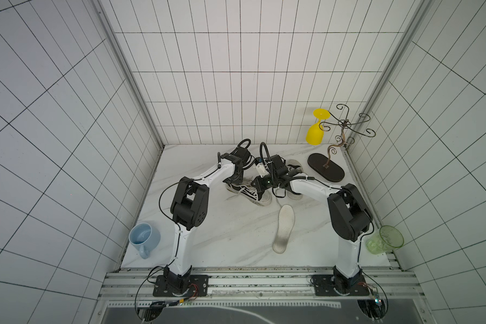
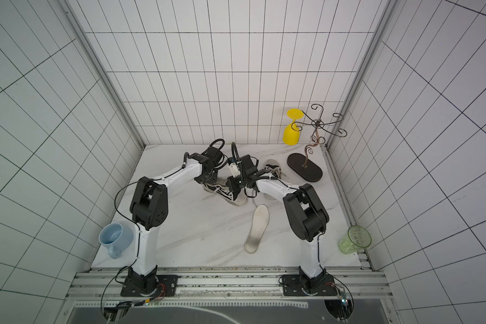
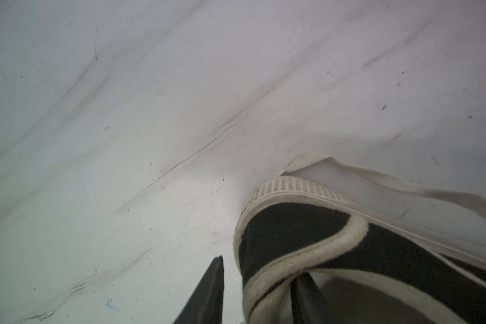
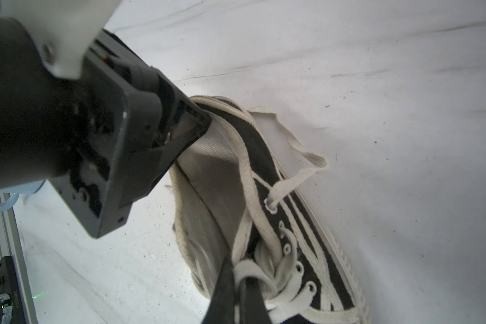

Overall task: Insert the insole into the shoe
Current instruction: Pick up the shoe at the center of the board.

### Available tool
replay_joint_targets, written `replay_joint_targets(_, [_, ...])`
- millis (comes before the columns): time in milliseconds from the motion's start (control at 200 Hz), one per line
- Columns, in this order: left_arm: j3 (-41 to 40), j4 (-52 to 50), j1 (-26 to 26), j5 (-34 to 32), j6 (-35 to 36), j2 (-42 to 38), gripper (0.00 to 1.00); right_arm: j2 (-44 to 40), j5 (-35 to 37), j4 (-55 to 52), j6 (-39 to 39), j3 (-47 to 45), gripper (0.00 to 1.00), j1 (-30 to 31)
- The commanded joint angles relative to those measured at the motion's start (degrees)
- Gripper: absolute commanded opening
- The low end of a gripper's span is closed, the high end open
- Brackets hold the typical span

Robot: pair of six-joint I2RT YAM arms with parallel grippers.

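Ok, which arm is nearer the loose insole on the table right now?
Right. The right arm has its jaws shut on the laces of the shoe, the end nearer the insole. The left arm has its jaws straddling the heel rim, farther away.

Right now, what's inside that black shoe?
Grey fabric lining shows inside the black shoe, plus one finger of the left gripper, which straddles the heel. The inside of the toe end is hidden. The white insole lies outside, on the table.
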Motion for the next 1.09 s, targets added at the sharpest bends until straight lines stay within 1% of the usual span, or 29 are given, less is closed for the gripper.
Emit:
replay_joint_targets(0, [0.24,0.46,-0.14,-4.68,1.1,1.6,0.4,0.54,-1.35,-0.02,-1.65,1.48,0.0,0.68])
replay_joint_targets(95, [0.36,0.32,-0.11,-8.52,2.22,3.3,0.33,0.52,-1.25,-0.13,-1.74,1.5,0.0,0.69])
replay_joint_targets(245, [-0.77,1.34,-0.24,-10.58,3.07,5.58,0.24,0.6,-1.28,-0.3,-1.74,1.4,0.0,0.62])
replay_joint_targets(305, [-0.25,0.65,-0.42,-10.68,2.65,6.47,0.25,0.75,-1.18,-0.3,-1.65,1.46,0.0,0.67])
replay_joint_targets(405, [0.28,-0.65,-0.93,-10.87,2.05,7.2,0.38,1.22,-1.23,-0.33,-1.48,1.78,0.0,0.68])
replay_joint_targets(480, [1.74,-3.13,-0.97,-11.61,1.35,8.63,0.38,1.29,-1.32,-0.3,-1.24,2.19,0.0,0.65])
replay_joint_targets(505, [2.1,-3.6,-0.88,-11.23,1.26,8.68,0.36,1.28,-1.43,-0.33,-1.21,2.29,0.0,0.62])
replay_joint_targets(540, [1.91,-3.4,-0.65,-9.91,1.05,8.04,0.28,1.28,-1.54,-0.35,-1.17,2.45,0.0,0.68])
replay_joint_targets(630, [1.18,-1.71,1.4,-1.77,-0.57,4.95,0.11,0.89,-1.48,-0.22,-0.83,2.5,0.0,0.66])
replay_joint_targets(695, [2.21,-1.17,2.6,1.65,-0.82,3.76,0.0,0.68,-1.6,-0.15,-0.48,2.65,0.0,0.52])
replay_joint_targets(775, [5.5,-3.38,3.23,3.38,-0.63,3.89,0.0,0.65,-2.15,0.13,-0.25,3.34,0.0,0.44])
replay_joint_targets(835, [6.68,-4.14,4.14,6.2,-2.3,3.71,0.0,0.55,-2.19,0.14,0.8,4.4,0.0,0.21])
replay_joint_targets(860, [6.7,-4.13,4.48,6.61,-3.71,3.46,0.0,0.42,-3.24,0.37,1.29,4.76,0.04,0.0])
replay_joint_targets(880, [6.7,-4.07,4.69,6.55,-4.82,3.2,0.0,0.28,-3.99,0.63,1.8,5.1,0.09,-0.22])
replay_joint_targets(930, [6.38,-4.11,5.07,5.11,-8.27,2.58,0.0,-0.14,-4.66,0.75,3.37,6.08,0.25,-0.74])
replay_joint_targets(970, [5.94,-3.84,5.62,4.21,-11.42,1.98,0.0,-0.73,-5.06,1.11,4.68,6.76,0.33,-1.33])
replay_joint_targets(1030, [5.07,-3.45,6.86,4.75,-16.89,1.18,0.0,-1.96,-5.25,2.56,7.12,7.11,0.41,-2.52])
replay_joint_targets(1089, [4.4,-2.19,8.15,6.23,-21.68,0.82,0.0,-3.49,-6.3,4.64,9.49,6.83,0.44,-3.96])
